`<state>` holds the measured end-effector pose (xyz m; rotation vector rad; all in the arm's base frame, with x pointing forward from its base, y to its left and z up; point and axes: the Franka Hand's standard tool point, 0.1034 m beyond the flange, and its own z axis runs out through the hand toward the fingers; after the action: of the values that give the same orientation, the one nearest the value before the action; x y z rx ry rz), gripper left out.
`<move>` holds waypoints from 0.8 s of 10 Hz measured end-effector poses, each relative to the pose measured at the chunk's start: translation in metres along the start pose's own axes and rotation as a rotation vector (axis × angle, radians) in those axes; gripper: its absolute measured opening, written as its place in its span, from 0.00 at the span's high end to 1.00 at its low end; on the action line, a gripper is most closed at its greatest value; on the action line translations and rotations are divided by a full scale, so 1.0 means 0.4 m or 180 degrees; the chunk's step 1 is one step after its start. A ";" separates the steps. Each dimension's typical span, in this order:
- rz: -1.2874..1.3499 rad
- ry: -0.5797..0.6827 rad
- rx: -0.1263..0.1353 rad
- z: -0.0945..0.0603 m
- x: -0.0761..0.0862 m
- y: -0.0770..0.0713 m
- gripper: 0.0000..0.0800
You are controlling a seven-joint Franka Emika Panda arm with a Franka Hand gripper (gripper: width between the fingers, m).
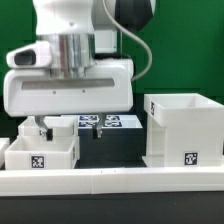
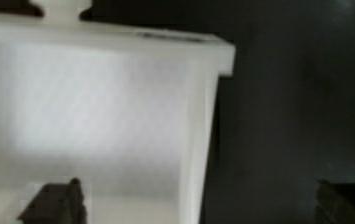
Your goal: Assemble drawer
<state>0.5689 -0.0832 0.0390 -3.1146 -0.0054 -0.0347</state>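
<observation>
A small white open-topped drawer box [image 1: 40,153] with a marker tag on its front stands at the exterior view's left. A larger white drawer casing [image 1: 184,128] stands at the right. My gripper [image 1: 70,130] hangs just above and behind the small box, jaws wide apart and holding nothing. One fingertip is over the box's open inside, the other is over the dark table. In the wrist view the small box [image 2: 103,110] is a blurred white mass close under the gripper [image 2: 200,205], with a knob-like bump at its far end. One finger overlaps it, the other is off its side.
The marker board [image 1: 108,122] lies flat behind the gripper, between the two white parts. A long white rail [image 1: 110,181] runs across the front of the table. A green backdrop stands behind.
</observation>
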 end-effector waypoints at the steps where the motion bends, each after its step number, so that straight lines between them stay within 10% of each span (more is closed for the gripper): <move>1: -0.0023 -0.0009 -0.0011 0.017 -0.009 0.002 0.19; 8: -0.0035 -0.0005 -0.0061 0.081 -0.037 0.005 0.19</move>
<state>0.5550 -0.0843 0.0061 -3.1340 -0.0224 -0.0329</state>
